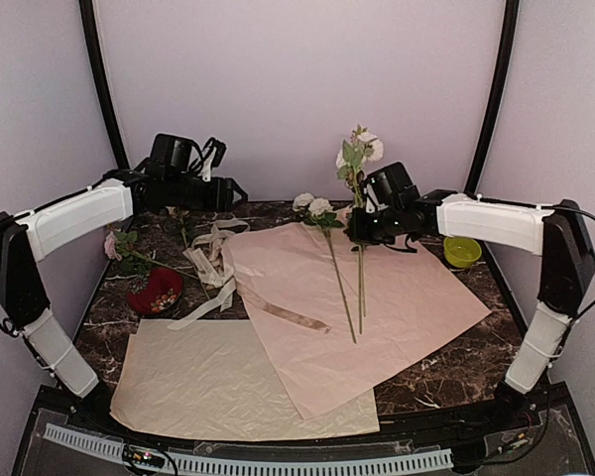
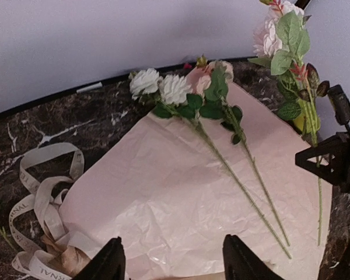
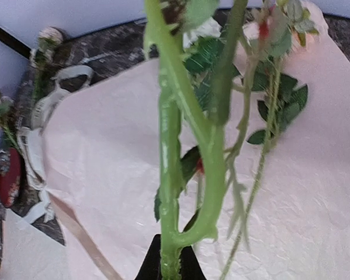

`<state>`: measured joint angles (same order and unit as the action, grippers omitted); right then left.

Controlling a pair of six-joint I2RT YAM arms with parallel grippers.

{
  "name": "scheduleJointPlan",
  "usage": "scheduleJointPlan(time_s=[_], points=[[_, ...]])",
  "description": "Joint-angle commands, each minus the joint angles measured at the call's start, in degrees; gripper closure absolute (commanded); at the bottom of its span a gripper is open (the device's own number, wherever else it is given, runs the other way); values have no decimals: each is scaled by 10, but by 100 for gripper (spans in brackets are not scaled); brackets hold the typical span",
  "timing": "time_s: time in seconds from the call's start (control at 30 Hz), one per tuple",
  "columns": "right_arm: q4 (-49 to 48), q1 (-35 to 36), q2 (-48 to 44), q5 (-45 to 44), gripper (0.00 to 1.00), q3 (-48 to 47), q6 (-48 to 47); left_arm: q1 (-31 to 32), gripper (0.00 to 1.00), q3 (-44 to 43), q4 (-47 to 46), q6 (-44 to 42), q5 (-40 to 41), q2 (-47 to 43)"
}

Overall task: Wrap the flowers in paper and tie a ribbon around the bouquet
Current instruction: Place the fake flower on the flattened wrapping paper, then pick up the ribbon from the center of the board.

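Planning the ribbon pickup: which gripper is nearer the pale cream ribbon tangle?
Left. The left gripper hovers open close by the ribbon tangle, at the left edge of the pink paper; the right gripper is over its far right side, shut on a rose stem.

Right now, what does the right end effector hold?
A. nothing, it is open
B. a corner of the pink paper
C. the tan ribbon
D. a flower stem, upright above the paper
D: the right end effector is shut on a green flower stem, which stands upright over the pink paper.
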<state>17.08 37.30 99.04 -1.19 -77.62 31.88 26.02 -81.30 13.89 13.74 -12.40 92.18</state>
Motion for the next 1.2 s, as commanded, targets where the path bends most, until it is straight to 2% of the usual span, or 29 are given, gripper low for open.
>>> scheduleJointPlan(time_s=[0.0,0.03,0.13,0.23,0.33,0.5,0.57,0.7,0.93,1.17], points=[[90,-16,55,-25,100,-28,-30,16,44,9,54,-65,-4,46],[98,-19,71,-25,99,-38,-37,23,45,7,66,-86,-2,61],[135,-21,122,-40,77,-73,-51,35,41,-12,123,-109,28,114],[173,-21,146,-61,66,-104,-52,35,36,-37,174,-105,45,162],[168,-20,137,-59,58,-97,-50,49,36,-31,177,-142,13,170],[159,0,120,-49,53,-76,-60,130,31,21,185,-326,-9,139],[161,8,115,-48,50,-69,-59,139,28,39,200,-410,-14,141],[151,16,105,-36,49,-50,-53,136,22,52,219,-515,23,169],[125,29,108,-10,51,-26,-57,120,18,9,209,-518,25,221],[117,29,130,-28,50,-5,-56,119,20,34,201,-533,108,244]])
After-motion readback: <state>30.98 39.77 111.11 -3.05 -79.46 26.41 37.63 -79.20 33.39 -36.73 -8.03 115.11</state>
